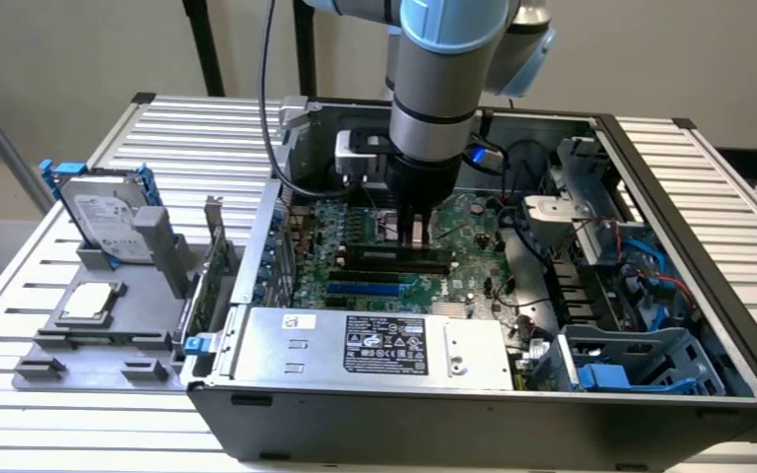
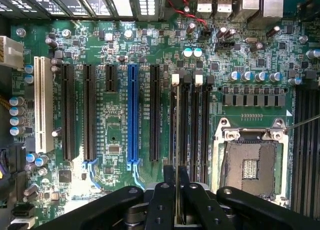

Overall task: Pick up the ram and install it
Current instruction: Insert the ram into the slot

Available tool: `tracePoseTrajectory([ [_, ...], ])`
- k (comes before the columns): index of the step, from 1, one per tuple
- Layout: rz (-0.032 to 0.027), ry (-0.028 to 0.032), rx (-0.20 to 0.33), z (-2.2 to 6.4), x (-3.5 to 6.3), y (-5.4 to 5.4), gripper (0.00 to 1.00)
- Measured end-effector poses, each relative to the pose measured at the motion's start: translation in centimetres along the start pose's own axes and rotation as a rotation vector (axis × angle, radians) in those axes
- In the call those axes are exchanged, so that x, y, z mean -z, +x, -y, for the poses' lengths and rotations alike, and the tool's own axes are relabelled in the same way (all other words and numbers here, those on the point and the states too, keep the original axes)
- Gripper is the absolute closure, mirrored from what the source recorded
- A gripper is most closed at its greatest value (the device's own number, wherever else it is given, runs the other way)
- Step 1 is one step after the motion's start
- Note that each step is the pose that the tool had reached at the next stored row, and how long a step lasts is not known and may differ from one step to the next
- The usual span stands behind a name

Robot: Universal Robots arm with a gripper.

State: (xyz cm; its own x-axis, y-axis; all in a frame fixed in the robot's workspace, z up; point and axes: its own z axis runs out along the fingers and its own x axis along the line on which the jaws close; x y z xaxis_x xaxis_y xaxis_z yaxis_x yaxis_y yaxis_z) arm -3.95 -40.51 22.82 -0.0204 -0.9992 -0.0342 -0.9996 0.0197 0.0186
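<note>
Gripper (image 1: 414,236) in my exterior view reaches down inside the open computer case (image 1: 694,246), fingers clamped on the ram (image 1: 398,256), which stands on edge along a memory slot on the motherboard (image 1: 352,232). In my wrist view, the fingers (image 2: 165,182) pinch the ram (image 2: 177,125) edge-on above the memory slots (image 2: 192,125), beside the bare CPU socket (image 2: 250,165).

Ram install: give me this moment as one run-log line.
pincer: shut on ram | ram: edge-on over the memory slots beside the CPU socket | place: inside open PC case | seating: cannot tell
</note>
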Motion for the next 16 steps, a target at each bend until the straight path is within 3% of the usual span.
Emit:
tracePoseTrajectory([
  [4, -0.0029, -0.0001, 0.000, -0.01, -0.08, 0.01, 0.86],
  [16, -0.0028, 0.0001, 0.000, -0.14, -0.25, -0.04, 0.86],
])
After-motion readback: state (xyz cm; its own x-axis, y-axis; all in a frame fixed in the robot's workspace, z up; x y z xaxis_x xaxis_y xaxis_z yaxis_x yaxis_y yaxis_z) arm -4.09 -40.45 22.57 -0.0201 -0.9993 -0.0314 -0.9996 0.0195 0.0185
